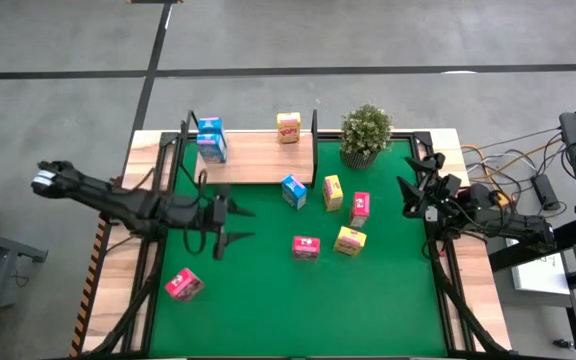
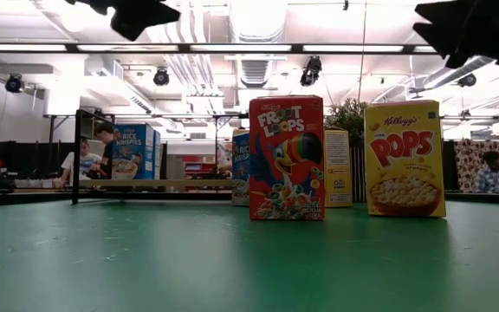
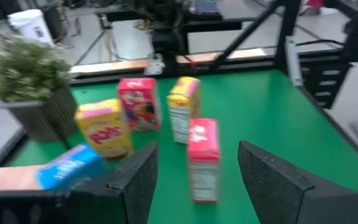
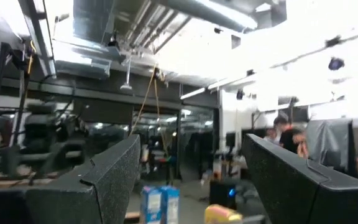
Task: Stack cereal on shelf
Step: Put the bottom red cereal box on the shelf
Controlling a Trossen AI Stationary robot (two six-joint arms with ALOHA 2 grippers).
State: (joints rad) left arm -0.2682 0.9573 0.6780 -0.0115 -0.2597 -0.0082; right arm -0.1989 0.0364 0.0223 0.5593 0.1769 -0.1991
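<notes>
Gleaming printed cardboard cereal (image 2: 287, 158), rectangular, upright.

It was a robotics lab in a large open industrial hall. Overhead ran bare silver ducts (image 2: 258, 35), pipes and rows of strip lights, with black spotlights (image 2: 161, 77) hung from the ceiling. The floor around the rig was plain grey concrete (image 1: 368, 35). The work table (image 1: 148, 300) was a wooden bench with a green mat (image 1: 368, 290), and loose cables (image 1: 513, 165) trailed off one side toward electronics. Beyond the table, people sat at desks: one person (image 2: 493, 171) by a patterned backdrop, another person (image 2: 104, 139) near the far wall. More dark frames and equipment stood behind.
</notes>
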